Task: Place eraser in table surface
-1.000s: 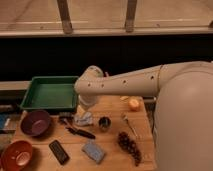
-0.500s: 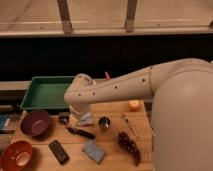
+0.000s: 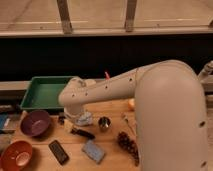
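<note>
The arm is what changes most. Over the last second it swings toward the camera and to the left, so its white shell now fills much of the right side of the view. Its bend sits by the near edge of the green tray, a little to the left of where it was a second ago. The worktop under it shows the same layout as before, and nothing on it has shifted. The purple bowl and the orange bowl keep their places at the left, and the blue-grey pad lies at the front. Just left of that pad, apart from it and right of the orange bowl, the eraser lies flat on the wood at a slant. It is exactly where it lay a second ago, with nothing touching it. The black-handled tool and the metal cup sit between it and the arm. The end effector hangs below the wrist, close over the wood behind the tool and apart from the eraser; it is spread, and the eraser is not in it. The eraser appears to rest already on the table surface, so the arm's move looks like a repositioning, not a carry.
</note>
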{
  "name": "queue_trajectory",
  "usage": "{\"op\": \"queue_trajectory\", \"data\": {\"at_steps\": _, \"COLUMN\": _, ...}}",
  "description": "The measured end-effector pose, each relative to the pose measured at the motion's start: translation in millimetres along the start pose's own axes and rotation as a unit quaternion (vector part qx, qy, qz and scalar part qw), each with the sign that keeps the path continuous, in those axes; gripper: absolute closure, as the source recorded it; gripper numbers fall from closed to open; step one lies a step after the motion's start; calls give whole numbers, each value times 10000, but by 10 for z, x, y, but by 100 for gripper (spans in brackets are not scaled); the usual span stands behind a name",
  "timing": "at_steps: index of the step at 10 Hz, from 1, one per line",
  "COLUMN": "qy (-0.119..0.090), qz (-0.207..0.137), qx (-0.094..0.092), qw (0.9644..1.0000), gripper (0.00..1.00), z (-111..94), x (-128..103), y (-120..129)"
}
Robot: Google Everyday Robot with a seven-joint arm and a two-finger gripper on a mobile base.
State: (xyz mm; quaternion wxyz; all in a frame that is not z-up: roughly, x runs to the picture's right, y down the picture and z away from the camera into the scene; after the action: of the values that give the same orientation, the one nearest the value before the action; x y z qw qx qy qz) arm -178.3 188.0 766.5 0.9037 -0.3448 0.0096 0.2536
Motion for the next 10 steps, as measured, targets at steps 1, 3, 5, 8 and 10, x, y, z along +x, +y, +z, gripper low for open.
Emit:
{"op": "queue_trajectory", "data": {"at_steps": 1, "qy": 21, "qz": -190, "qx": -68, "qw": 9998, "gripper": 30, "z": 75, "x": -71, "y": 166}}
{"op": "queue_trajectory", "data": {"at_steps": 3, "qy": 21, "qz": -574, "qx": -173, "qw": 9982, "gripper": 30, "z": 150, "x": -186, "y": 556}}
{"op": "queue_trajectory", "data": {"at_steps": 5, "qy": -28, "qz": -806, "qx": -128, "qw": 9967, "gripper": 30, "z": 129, "x": -224, "y": 775}}
{"op": "queue_trajectory", "data": {"at_steps": 8, "qy": -86, "qz": -1025, "qx": -139, "qw": 9946, "gripper": 30, "z": 116, "x": -221, "y": 986}}
{"op": "queue_trajectory", "data": {"at_steps": 10, "qy": -75, "qz": -1065, "qx": -151, "qw": 9942, "gripper": 30, "z": 128, "x": -225, "y": 1013}}
